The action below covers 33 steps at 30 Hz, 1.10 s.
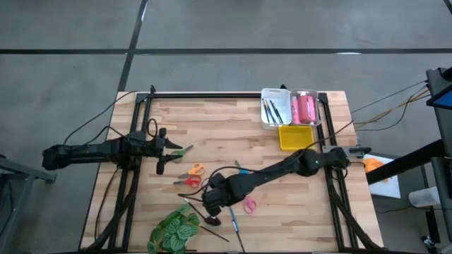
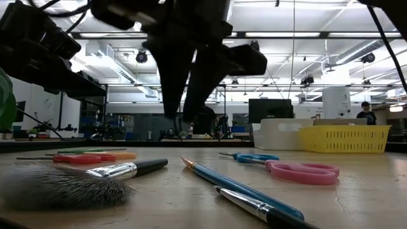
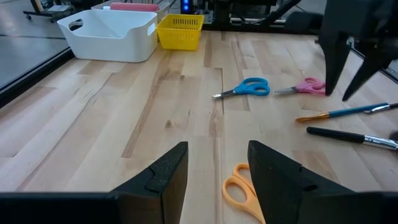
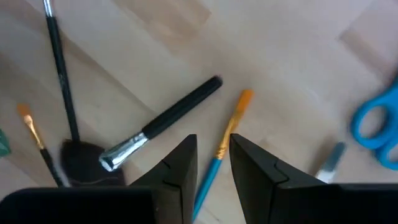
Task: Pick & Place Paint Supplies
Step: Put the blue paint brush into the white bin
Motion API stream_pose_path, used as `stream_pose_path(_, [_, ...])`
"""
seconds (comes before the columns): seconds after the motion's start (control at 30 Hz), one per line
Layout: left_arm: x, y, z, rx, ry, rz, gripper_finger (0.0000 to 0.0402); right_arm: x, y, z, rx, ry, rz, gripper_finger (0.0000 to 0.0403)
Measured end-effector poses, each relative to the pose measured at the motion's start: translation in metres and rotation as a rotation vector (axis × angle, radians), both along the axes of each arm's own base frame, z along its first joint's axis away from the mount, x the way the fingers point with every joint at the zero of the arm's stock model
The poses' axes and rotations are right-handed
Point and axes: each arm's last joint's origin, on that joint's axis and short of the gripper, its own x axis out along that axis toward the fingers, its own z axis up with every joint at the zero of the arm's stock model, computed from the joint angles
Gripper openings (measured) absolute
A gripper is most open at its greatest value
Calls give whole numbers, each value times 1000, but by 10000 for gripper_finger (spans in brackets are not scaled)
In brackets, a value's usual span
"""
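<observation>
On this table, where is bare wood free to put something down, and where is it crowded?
Free: the wood between the left gripper and the white bin. Crowded: around the right gripper, with scissors, brushes and the plant.

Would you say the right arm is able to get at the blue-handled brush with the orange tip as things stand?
Probably yes. The right gripper hangs directly over the blue-handled brush, its fingers open on either side of the handle. The black-handled brush lies beside it, apart, and nothing covers the blue one.

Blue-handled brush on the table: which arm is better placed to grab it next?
Probably the right. The right gripper hangs directly over the blue-handled brush, fingers open astride it. The left gripper is off near the green scissors.
</observation>
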Motion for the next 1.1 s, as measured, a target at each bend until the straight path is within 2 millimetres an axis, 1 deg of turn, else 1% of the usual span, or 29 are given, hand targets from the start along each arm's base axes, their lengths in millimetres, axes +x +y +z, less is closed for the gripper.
stream_pose_path(0.23, [0,0,0,0,-1,0,169,1,2,-15,11,67,-20,93])
stream_pose_path(0.57, [0,0,0,0,0,0,169,0,2,-21,11,83,-20,93])
stream_pose_path(0.77, [0,0,0,0,-1,0,169,-1,2,-34,13,96,-43,93])
stream_pose_path(1.1, [0,0,0,0,0,0,169,-4,1,-47,22,115,-44,93])
